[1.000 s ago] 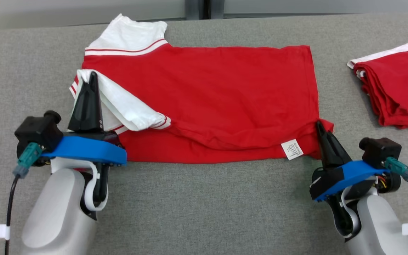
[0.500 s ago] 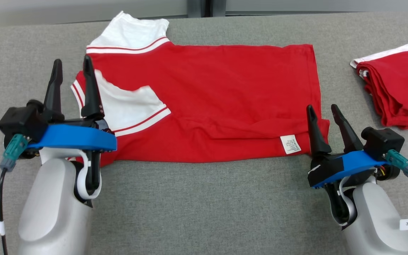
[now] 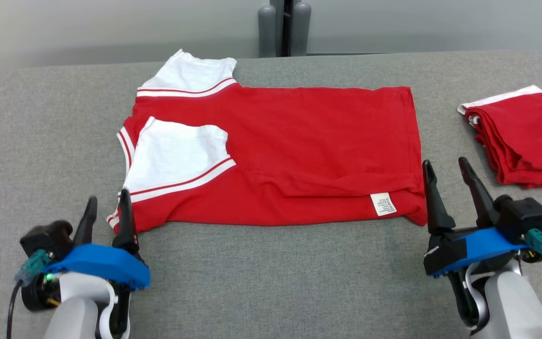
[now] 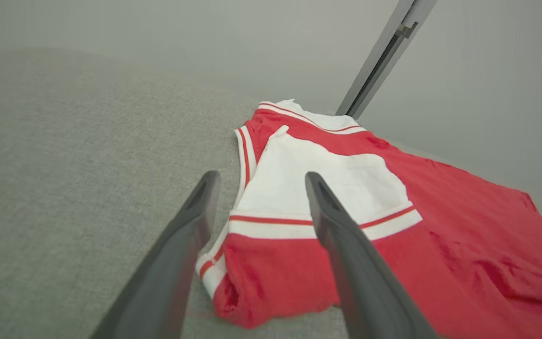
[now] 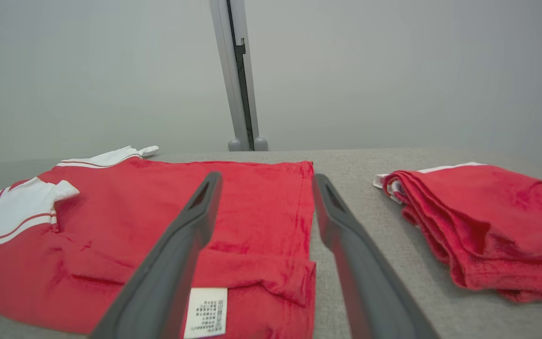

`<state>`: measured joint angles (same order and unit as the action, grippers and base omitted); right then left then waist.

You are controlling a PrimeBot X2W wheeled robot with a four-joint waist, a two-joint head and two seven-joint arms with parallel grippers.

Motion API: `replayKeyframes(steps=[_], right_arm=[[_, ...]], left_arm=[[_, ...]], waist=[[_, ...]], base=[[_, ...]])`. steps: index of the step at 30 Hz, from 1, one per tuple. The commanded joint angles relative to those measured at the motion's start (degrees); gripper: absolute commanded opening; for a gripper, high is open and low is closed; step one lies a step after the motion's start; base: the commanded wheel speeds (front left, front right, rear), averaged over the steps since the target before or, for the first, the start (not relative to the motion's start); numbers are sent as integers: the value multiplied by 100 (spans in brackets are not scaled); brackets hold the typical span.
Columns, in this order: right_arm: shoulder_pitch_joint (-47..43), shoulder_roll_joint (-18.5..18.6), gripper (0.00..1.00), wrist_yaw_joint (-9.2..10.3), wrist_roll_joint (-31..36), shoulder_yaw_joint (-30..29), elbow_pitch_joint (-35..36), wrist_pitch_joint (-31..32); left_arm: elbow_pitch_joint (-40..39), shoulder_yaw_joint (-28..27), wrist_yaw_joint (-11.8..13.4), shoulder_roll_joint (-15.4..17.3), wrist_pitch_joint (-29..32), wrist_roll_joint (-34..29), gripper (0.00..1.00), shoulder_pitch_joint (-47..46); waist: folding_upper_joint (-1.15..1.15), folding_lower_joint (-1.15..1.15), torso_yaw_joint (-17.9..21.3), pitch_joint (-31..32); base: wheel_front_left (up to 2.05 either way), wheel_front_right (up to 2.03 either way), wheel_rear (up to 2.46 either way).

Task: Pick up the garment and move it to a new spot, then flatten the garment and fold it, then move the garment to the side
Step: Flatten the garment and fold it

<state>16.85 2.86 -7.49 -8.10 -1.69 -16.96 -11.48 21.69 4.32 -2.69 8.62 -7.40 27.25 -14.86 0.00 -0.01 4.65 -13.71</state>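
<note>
Red shirt (image 3: 299,141) lies flat and part-folded on the grey desk (image 3: 252,282), with both grippers spread and empty at its near edge.

Nearest, the left gripper (image 3: 108,197) hovers with fingers apart at the shirt's near left corner, beside the white sleeve (image 3: 177,155) laid inward over the red body. The right gripper (image 3: 444,162) is equally wide, lined up with the right-hand edge next to the white care label (image 3: 383,204). One sits at each end of the near hem, probably so both corners can be taken together for the next fold. The sleeve is tucked in, likely to square the outline. Well apart on the right, a pile of folded red clothes (image 3: 530,136) rests loose on the desk, seemingly the set-aside spot.
</note>
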Motion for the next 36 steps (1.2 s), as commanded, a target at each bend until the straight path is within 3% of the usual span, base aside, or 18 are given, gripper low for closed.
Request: replayKeyframes(steps=[1, 6, 12, 13, 14, 16, 24, 25, 26, 27, 28, 29, 36], right_arm=[[-184, 5, 100, -1, 49, 27, 142, 140], [-426, 6, 100, -1, -30, 54, 289, 443], [-475, 6, 100, -1, -101, -12, 123, 797], [-439, 5, 100, -1, -103, -22, 61, 844], [-394, 5, 100, -1, -102, -30, -2, 893], [-306, 4, 100, -1, -140, -23, -153, 971], [-49, 5, 100, -1, -325, 25, -818, 1268], [11, 5, 58, -1, -314, 59, -984, 1326], [43, 6, 35, -1, -382, 64, -1054, 1314], [43, 6, 35, -1, -382, 64, -1054, 1314], [62, 5, 23, -1, -409, 83, -1115, 1314], [79, 4, 0, -1, -430, 103, -1155, 1304], [229, 7, 0, -1, -271, 31, -996, 1199]], left_arm=[[50, -40, 147, 25, 303, 74, 100, 184], [92, -85, 399, -8, 965, 258, 100, 389], [79, -148, 500, -8, 1130, 404, 100, 297], [83, -155, 481, -5, 1108, 410, 80, 273], [88, -150, 448, -4, 1083, 418, 44, 254], [81, -141, 398, -19, 979, 437, 0, 188], [110, -132, 290, -38, 553, 394, 0, 32], [132, -114, 265, -46, 471, 392, 0, 18], [136, -103, 239, -54, 434, 391, 0, 16], [136, -103, 239, -54, 434, 391, 0, 16], [151, -105, 218, -64, 395, 403, 0, 16], [156, -99, 215, -65, 355, 407, 0, 16], [-9, -96, 107, -51, 118, 456, 0, 19]], waist=[[0, 1, 21, 35], [0, 1, 89, -11], [0, 1, 178, -192], [0, 1, 186, -223], [0, 1, 190, -250], [0, 1, 185, -285], [0, 1, 85, -304], [0, 1, 45, -279], [0, 1, 31, -266], [0, 1, 31, -266], [0, 1, 19, -251], [0, 1, 13, -231], [0, 1, 41, -54]], base=[[0, 0, 0], [0, 0, 0], [0, 0, 0], [0, 0, 0], [0, 0, 0], [0, 0, 0], [0, 0, 0], [0, 0, 0], [0, 0, 0], [0, 0, 0], [0, 0, 0], [0, 0, 0], [0, 0, 0]])
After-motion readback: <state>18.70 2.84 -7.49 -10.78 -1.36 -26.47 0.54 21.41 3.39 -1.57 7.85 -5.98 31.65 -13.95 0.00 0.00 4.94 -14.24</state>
